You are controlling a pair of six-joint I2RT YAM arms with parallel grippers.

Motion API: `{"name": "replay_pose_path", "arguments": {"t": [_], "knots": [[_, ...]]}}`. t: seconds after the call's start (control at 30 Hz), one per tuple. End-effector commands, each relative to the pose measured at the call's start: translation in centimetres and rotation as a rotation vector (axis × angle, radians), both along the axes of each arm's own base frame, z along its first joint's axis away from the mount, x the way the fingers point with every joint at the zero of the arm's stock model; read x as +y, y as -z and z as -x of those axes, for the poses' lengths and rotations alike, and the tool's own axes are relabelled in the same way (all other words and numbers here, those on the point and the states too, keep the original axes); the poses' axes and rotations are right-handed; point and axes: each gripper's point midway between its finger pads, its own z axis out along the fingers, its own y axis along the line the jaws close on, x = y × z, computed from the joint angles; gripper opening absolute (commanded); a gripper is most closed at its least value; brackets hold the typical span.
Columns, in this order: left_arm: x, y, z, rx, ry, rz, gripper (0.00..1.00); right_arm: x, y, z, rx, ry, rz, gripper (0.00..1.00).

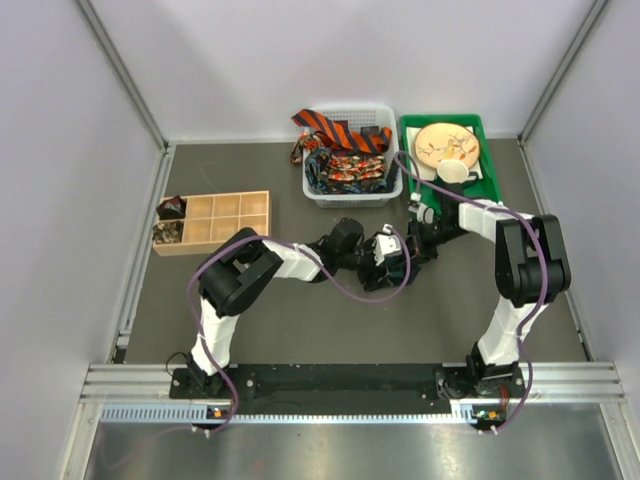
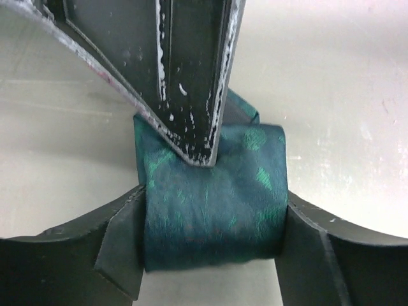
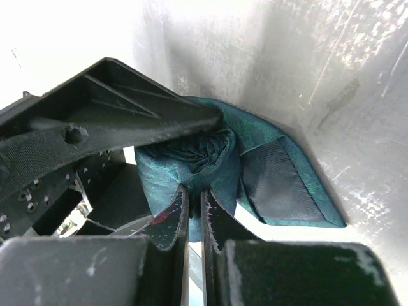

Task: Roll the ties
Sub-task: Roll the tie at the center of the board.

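Both arms were bent inward, wrists nearly touching. The left gripper [image 2: 213, 217] clamped a rolled teal tie [image 2: 255, 166] by its sides; the right gripper [image 3: 194, 194] pinched its end.

Both arms are reaching inward over the grey table [image 1: 300, 330], the left gripper [image 1: 388, 258] and right gripper [image 1: 420, 240] meeting just in front of a white basket [image 1: 352, 198]; a teal tie is held between them. Patterned ties [image 1: 345, 168] are sitting heaped in the basket, an orange-and-black striped tie [image 1: 335, 128] hanging over its left rim. Beside it a green tray [image 1: 482, 170] is carrying a round wooden plate [image 1: 447, 143] and a white cup [image 1: 453, 172]. A wooden divided box [image 1: 212, 219] is sitting well left.
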Motion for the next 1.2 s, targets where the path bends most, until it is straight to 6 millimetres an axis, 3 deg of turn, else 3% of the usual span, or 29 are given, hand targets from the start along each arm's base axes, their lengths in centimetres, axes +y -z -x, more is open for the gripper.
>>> {"name": "replay_pose_path", "arguments": {"t": [0.0,0.23,0.33,0.4,0.47,0.53,0.57,0.6,0.7,0.77,0.8,0.87,1.03,1.17], "knots": [[-1.8,-1.4,-0.8,-0.002,0.015,0.077,0.71,-3.0,4.1,-0.8,-0.089,-0.028,0.205,0.00],[-2.7,-2.3,-0.8,0.016,0.030,0.117,0.66,-3.6,4.4,-0.9,-0.085,-0.020,0.236,0.00],[-2.7,-2.0,-0.7,0.022,0.034,0.110,0.57,-3.9,4.3,-1.0,-0.095,-0.021,0.248,0.00],[-2.7,-1.6,-0.6,0.019,0.038,0.094,0.45,-3.8,4.2,-0.9,-0.088,-0.024,0.245,0.00],[-2.3,-0.5,-0.8,0.004,0.022,0.024,0.34,-3.4,3.5,-1.1,-0.088,-0.027,0.213,0.00],[-1.1,1.7,-0.3,0.014,0.025,-0.128,0.28,-3.0,2.4,-0.8,-0.065,-0.019,0.152,0.00],[-0.5,2.7,0.0,0.017,0.016,-0.190,0.23,-3.0,1.9,-0.9,-0.055,-0.002,0.130,0.08],[-0.1,3.1,0.1,0.021,0.015,-0.214,0.18,-3.1,1.4,-0.7,-0.035,0.012,0.108,0.28],[2.3,5.6,1.0,0.041,0.013,-0.345,0.11,-4.0,0.0,-0.6,-0.021,0.049,0.027,0.53],[3.6,6.7,1.6,0.065,0.014,-0.417,0.09,-4.9,-0.9,-0.3,-0.019,0.059,-0.014,0.62],[3.9,7.0,1.7,0.063,0.013,-0.432,0.08,-5.1,-1.2,-0.2,-0.023,0.062,-0.027,0.80],[4.5,7.5,2.1,0.073,0.022,-0.456,0.07,-5.4,-1.3,-0.3,-0.030,0.063,-0.032,0.99],[4.5,7.6,2.1,0.071,0.026,-0.464,0.06,-6.0,0.6,-1.2,-0.030,0.083,0.044,0.99],[4.3,7.6,2.0,0.068,0.028,-0.459,0.05,-4.4,2.5,-0.8,0.030,0.070,0.059,0.99]]}}
